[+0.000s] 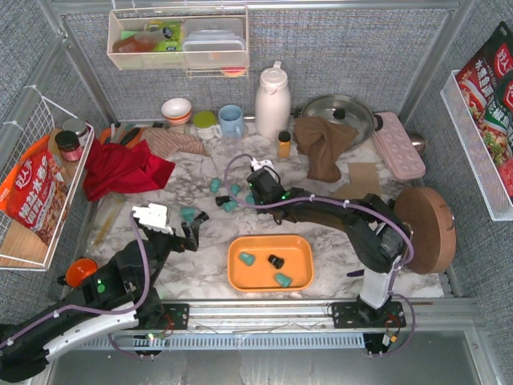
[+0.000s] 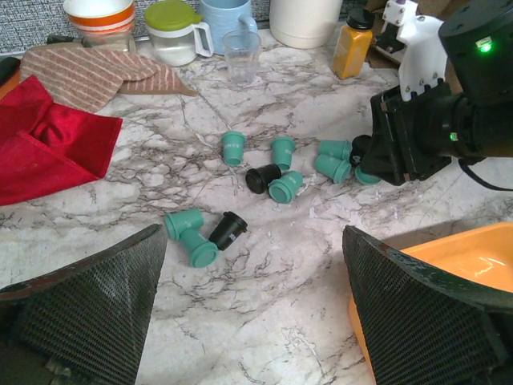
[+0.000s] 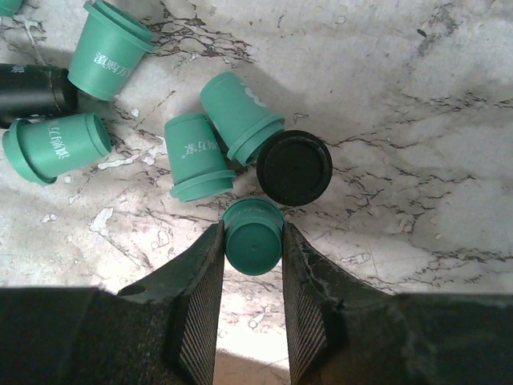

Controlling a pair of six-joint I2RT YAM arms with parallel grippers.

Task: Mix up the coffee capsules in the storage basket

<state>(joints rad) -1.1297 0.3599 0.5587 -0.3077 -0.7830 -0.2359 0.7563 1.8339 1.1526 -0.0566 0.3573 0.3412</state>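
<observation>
The orange storage basket [image 1: 296,253] lies at the front centre with two teal coffee capsules [image 1: 247,258] and a black one [image 1: 276,261] in it. Several more teal and black capsules [image 2: 280,180] lie loose on the marble behind it. My right gripper [image 3: 251,241] reaches down into that cluster and is shut on an upright teal capsule [image 3: 252,237], both pads against its sides. A black capsule [image 3: 294,167] stands just beyond it. My left gripper [image 2: 255,305] hangs wide open and holds nothing. It is high above the table, well away from two teal capsules [image 2: 192,237] and a black one [image 2: 228,230].
A red cloth [image 1: 120,168] lies at the left, a brown cloth [image 1: 325,144] at the back right. A small orange-yellow bottle [image 1: 284,144], a white jug [image 1: 272,100], cups and a clear glass [image 2: 240,56] stand along the back. A round wooden board [image 1: 425,228] sits at the right.
</observation>
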